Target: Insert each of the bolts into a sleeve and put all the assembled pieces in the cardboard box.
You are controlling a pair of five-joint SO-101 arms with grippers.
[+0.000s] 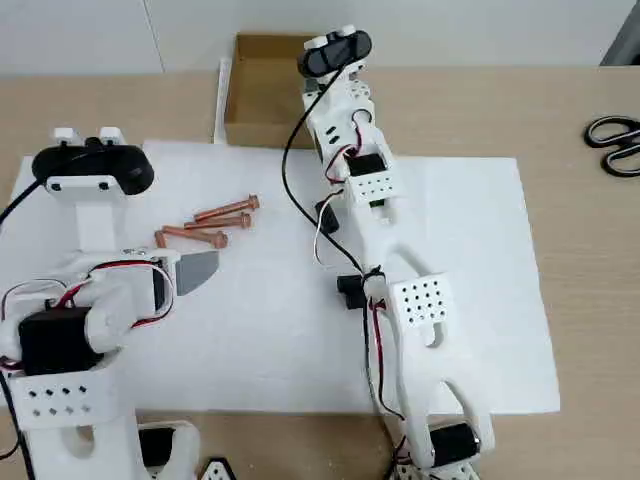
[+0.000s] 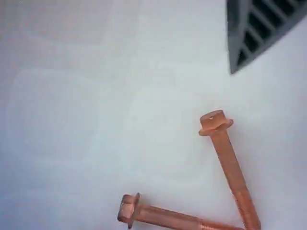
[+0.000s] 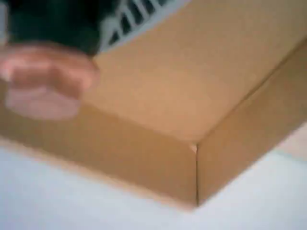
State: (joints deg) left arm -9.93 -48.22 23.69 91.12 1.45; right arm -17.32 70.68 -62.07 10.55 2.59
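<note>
The task looks only partly done. The right gripper (image 1: 332, 62) hangs over the cardboard box (image 1: 262, 95), which stands at 12 o'clock on the tabletop (image 1: 560, 110). In its wrist view it appears to be pinching a blurred copper piece (image 3: 45, 79) just above the box's wall. Whether that piece is a bolt seated in its sleeve is too blurred to say. The stretch of box floor that shows is bare, so I judge that few or no pieces have gone in, though the arm hides part of the inside. Four bolts (image 1: 218, 221) lie loosely bunched on the white foam sheet (image 1: 270, 320), at about 10 o'clock from its middle, well apart from the box. I cannot tell whether they already carry sleeves. The left gripper (image 1: 197, 272) sits just at 6 o'clock of them and holds nothing, and I cannot tell whether it is spread or pressed together. As I judge it, what is left is to let the held piece down into the box, then to take up the four bolts one by one, sleeve them if need be, and carry each to the box
</note>
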